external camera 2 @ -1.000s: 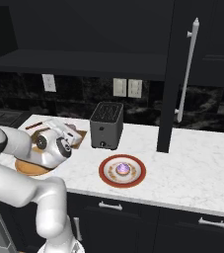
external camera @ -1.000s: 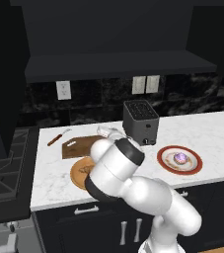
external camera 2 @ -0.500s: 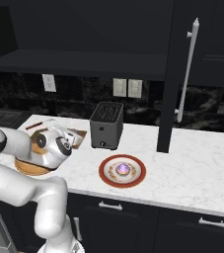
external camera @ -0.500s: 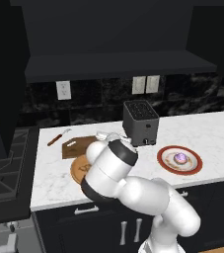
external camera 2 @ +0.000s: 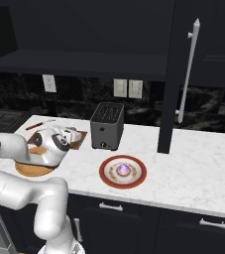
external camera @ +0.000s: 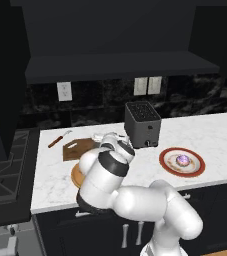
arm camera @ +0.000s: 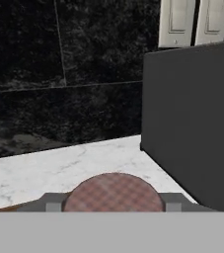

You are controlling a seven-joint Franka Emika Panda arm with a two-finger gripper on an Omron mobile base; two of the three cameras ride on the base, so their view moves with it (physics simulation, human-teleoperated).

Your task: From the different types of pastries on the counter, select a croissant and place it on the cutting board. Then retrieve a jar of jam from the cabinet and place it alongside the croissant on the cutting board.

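The fingers (arm camera: 52,203) are pinching in close around the small orange jar of jam with the reddish-brown lid (arm camera: 113,192). In the hand view the lid is sitting right between them, so I'm reading it as held.

The hand is hanging over the dark brown rectangular wooden cutting board (external camera: 77,147), just beside the dark grey boxy toaster (arm camera: 192,123). That's the worry. With the toaster this close, a sideways drift is going to knock the jar against its wall. Letting go too high is asking for a tip-over or a roll onto the white marble worktop (external camera: 210,135).

The arm is hiding the croissant, so I can't tell if the jar is coming down on top of it.

Containers:
- The red-rimmed round plate (external camera 2: 104,173) is carrying the round purple-topped pastry (external camera 2: 123,169).
- The lighter round wooden plate (external camera 2: 32,170) is mostly covered, contents unclear.
- The jar is wearing its lid.
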